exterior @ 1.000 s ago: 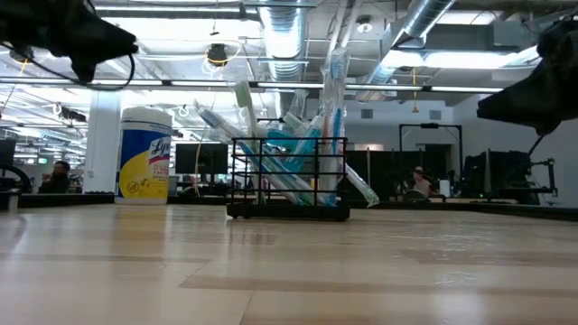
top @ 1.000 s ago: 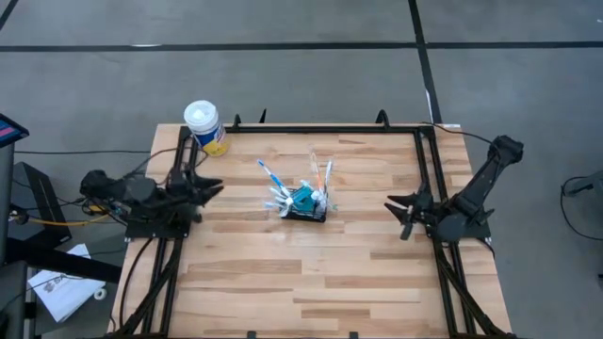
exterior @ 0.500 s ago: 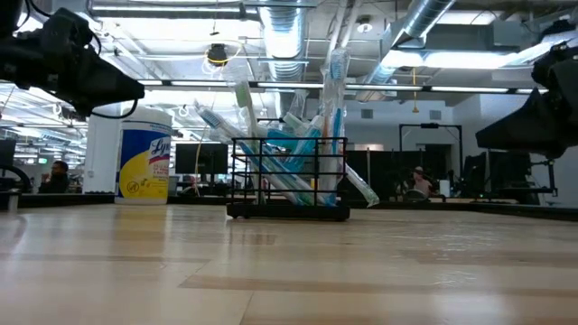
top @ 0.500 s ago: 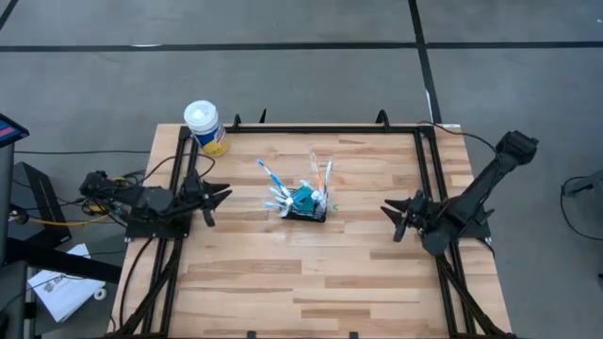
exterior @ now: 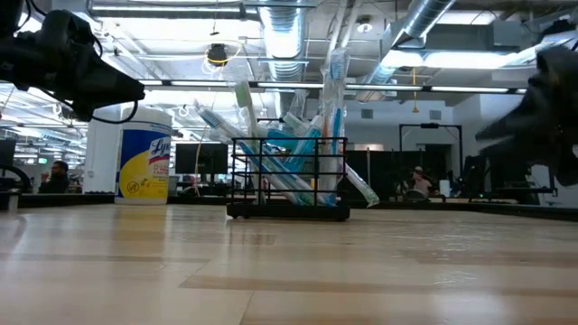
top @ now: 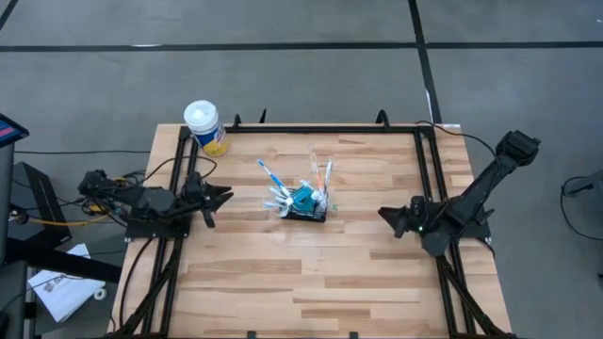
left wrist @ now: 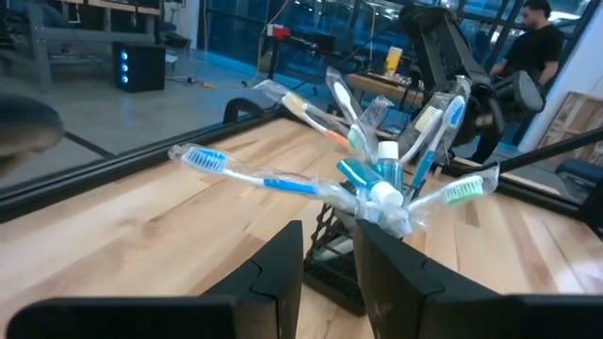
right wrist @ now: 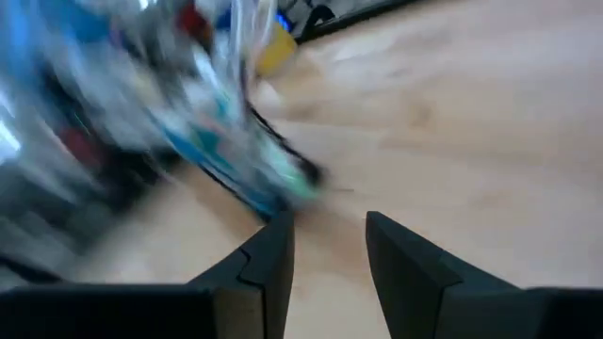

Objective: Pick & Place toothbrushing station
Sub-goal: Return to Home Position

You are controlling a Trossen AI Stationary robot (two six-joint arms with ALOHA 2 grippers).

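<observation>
Left end effector (top: pixel 220 195) and right end effector (top: pixel 385 216), fingers slightly apart, flank the basket (top: pixel 306 211) mid-worktop (top: pixel 283 273).

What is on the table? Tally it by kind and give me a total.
Mesh basket: 1
Toothbrushes: 6, by the heads that show in the left wrist view
Teal tubes: 2
Wipes canister: 1
Total: 10

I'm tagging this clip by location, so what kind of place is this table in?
Probably a robotics lab in an open-plan office: exposed ceiling ducts, desk monitors, and a wooden table between the left arm and right arm.
</observation>
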